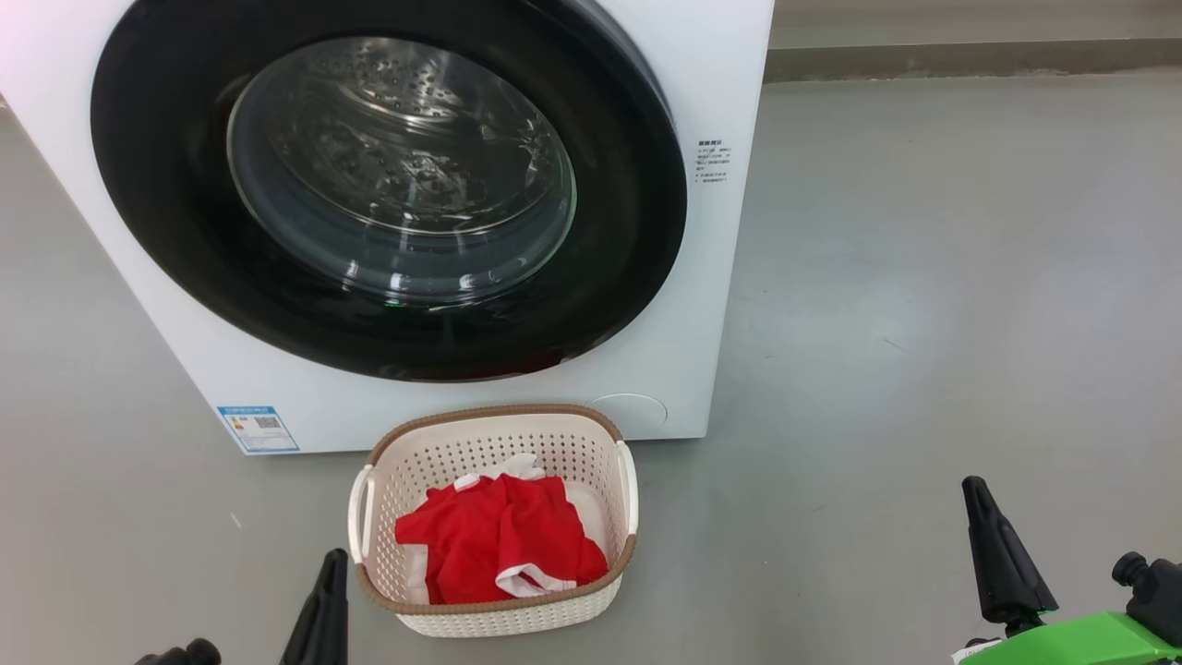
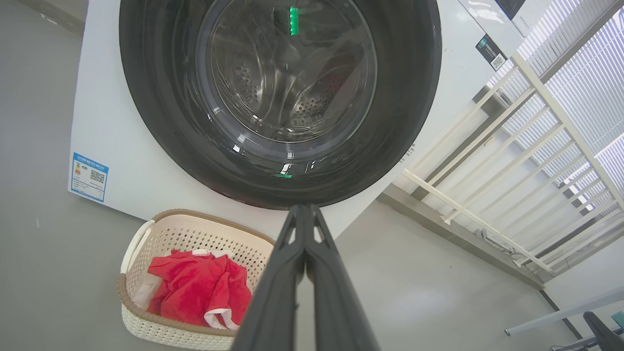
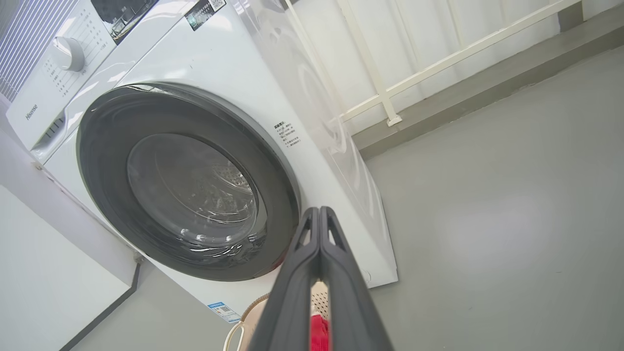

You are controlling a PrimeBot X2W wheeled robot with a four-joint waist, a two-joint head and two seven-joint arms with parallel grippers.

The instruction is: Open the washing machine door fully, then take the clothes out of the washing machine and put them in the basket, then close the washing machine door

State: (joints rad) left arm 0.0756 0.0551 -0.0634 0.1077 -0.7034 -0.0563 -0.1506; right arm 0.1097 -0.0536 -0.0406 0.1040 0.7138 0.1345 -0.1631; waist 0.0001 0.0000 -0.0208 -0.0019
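The white washing machine (image 1: 702, 305) stands ahead with its black-rimmed door (image 1: 166, 203) closed flat against the front; the steel drum shows through the glass. On the floor before it sits the cream basket (image 1: 397, 462), and the red clothes (image 1: 499, 536) with white trim lie inside it. My left gripper (image 1: 328, 573) hangs shut and empty just left of the basket. My right gripper (image 1: 979, 503) is shut and empty, well off to the basket's right. In the left wrist view the shut left gripper (image 2: 304, 209) points at the door (image 2: 161, 97) above the basket (image 2: 146, 229). The right gripper (image 3: 319, 212) is shut too.
Grey floor (image 1: 923, 277) spreads wide to the machine's right. A cream railing (image 2: 487, 161) and a low kerb run along the wall beside the machine. A blue label (image 1: 259, 429) marks the machine's lower left corner. A white wall (image 3: 48, 273) flanks its other side.
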